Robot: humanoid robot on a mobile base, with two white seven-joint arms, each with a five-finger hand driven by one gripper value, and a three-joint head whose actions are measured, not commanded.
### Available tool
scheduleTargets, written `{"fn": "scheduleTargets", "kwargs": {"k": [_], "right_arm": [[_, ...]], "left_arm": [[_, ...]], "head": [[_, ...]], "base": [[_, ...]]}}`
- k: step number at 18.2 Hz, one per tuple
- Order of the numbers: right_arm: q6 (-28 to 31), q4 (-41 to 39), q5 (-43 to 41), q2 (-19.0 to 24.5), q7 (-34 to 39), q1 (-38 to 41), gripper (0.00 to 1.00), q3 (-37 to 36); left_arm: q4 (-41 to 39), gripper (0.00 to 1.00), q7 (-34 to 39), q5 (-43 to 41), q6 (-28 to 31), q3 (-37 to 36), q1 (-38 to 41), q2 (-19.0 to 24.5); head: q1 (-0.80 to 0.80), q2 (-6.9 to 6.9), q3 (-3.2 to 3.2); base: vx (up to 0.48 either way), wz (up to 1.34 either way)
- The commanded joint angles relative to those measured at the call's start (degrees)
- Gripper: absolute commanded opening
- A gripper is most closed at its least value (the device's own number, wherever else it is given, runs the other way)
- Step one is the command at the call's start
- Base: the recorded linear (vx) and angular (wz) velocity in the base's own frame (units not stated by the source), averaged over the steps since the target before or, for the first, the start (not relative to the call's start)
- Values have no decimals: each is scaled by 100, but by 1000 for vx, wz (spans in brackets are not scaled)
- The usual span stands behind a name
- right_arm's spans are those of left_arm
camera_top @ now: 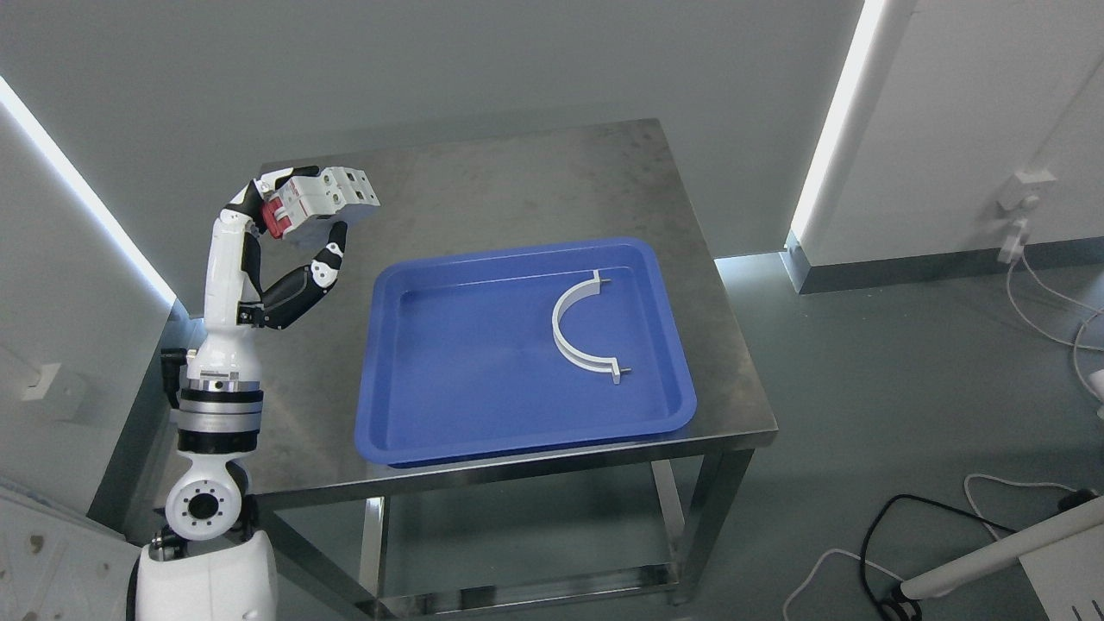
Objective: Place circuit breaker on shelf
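My left hand (297, 216) is raised above the left part of the steel table (517, 181) and is shut on a white circuit breaker with a red switch (323, 197). The fingers wrap over its top and the thumb presses from below. The breaker is held in the air, clear of the table top, to the upper left of the blue tray (405, 431). No shelf shows in the head view. My right hand is out of view.
The blue tray lies on the table and holds a white half-ring clamp (580, 326). Grey walls stand close behind and to the left. Cables (897, 552) lie on the floor at the lower right.
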Motion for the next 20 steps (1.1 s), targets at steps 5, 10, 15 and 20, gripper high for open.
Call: {"fn": "scheduleTargets", "kwargs": {"k": [5, 10, 15, 20], "right_arm": [[-4, 0, 0, -100, -4, 0, 100, 0], [-4, 0, 0, -100, -4, 0, 100, 0], [-4, 0, 0, -100, -4, 0, 100, 0], [-4, 0, 0, -100, -4, 0, 100, 0]], "left_arm": [[-715, 11, 324, 101, 153, -262, 522, 56], [-715, 11, 334, 110, 153, -420, 689, 56], [-715, 11, 334, 110, 100, -447, 794, 56], [-715, 11, 334, 145, 100, -447, 803, 56]], "head": [[0, 0, 0], [0, 0, 0], [0, 0, 0], [0, 0, 0]], "base": [[0, 0], [0, 0], [0, 0], [0, 0]]}}
